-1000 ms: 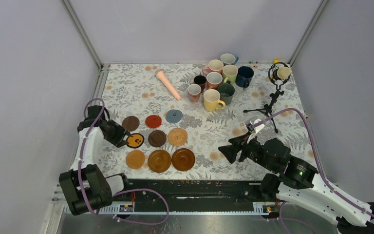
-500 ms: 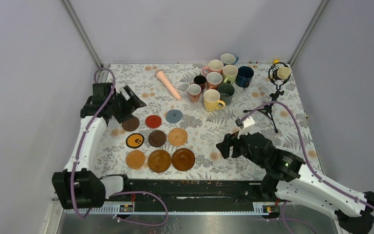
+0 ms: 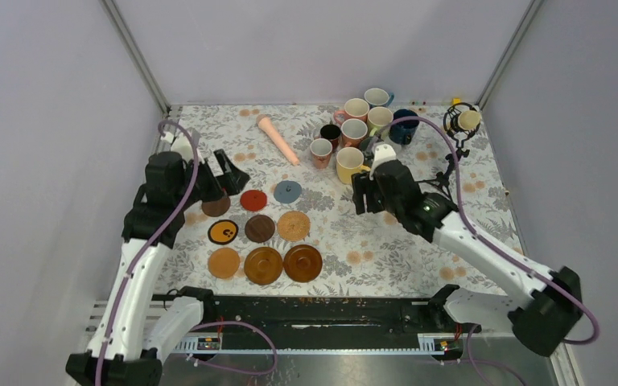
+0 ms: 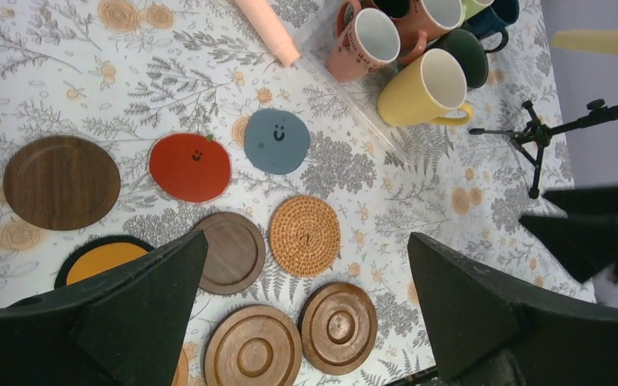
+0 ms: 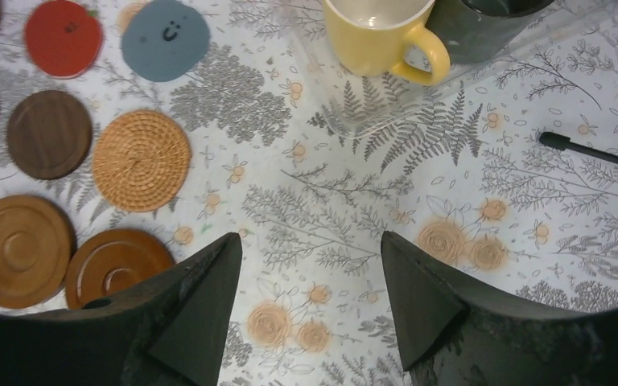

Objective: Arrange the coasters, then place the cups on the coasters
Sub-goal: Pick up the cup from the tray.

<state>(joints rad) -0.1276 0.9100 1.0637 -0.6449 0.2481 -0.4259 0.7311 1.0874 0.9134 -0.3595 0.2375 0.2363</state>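
Left tool (image 4: 306,241): jaws spread wide, nothing held; raised above the desk (image 3: 418,241) near the walnut coaster (image 4: 61,182).
Coasters (image 3: 259,229): nine, laid flat in three rows of three at left of centre. The red coaster (image 4: 189,166) and grey-blue coaster (image 4: 277,141) are in the far row, the woven coaster (image 4: 304,235) in the middle row.
Cups (image 3: 355,131): mugs clustered at far right, none seated on a coaster.
Right tool (image 5: 309,245): jaws parted, empty; raised above the desk, still short of the yellow mug (image 3: 348,163).
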